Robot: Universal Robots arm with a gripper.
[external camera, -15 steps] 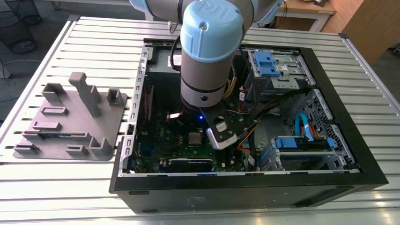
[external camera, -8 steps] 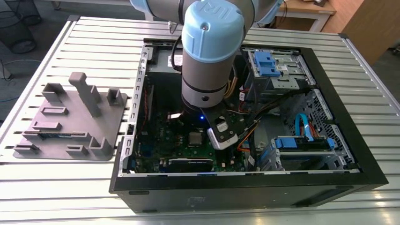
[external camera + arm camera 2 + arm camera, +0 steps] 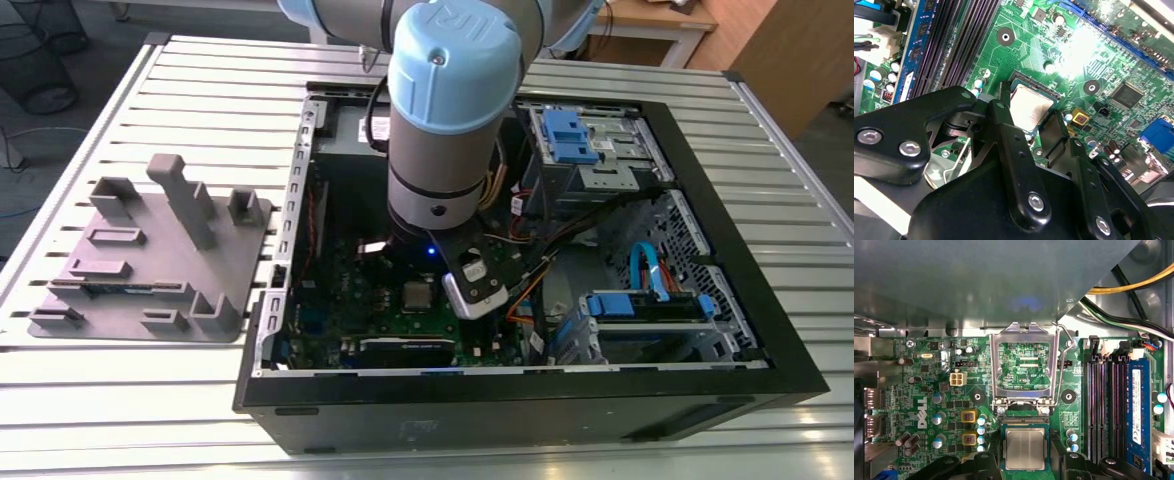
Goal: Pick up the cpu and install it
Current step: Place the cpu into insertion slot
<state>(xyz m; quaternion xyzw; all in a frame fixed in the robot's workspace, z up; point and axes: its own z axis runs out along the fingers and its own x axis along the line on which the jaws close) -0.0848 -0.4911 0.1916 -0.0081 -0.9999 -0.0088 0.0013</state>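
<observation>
Big white letters (image 3: 922,412), a maker's name, stood on the green board (image 3: 1074,415). Tiny white words (image 3: 1031,376) stood on the board inside the open metal frame (image 3: 1026,331). Small print (image 3: 1136,395) ran along the blue memory stick (image 3: 1137,450). A white two-letter sign (image 3: 461,22) stood on the arm's blue cap (image 3: 454,75).

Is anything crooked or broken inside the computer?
Nothing looks broken. The cpu is held between the gripper's fingers, not yet seated in its socket. The metal socket cover beside it is flipped open, not clamped over it.
</observation>
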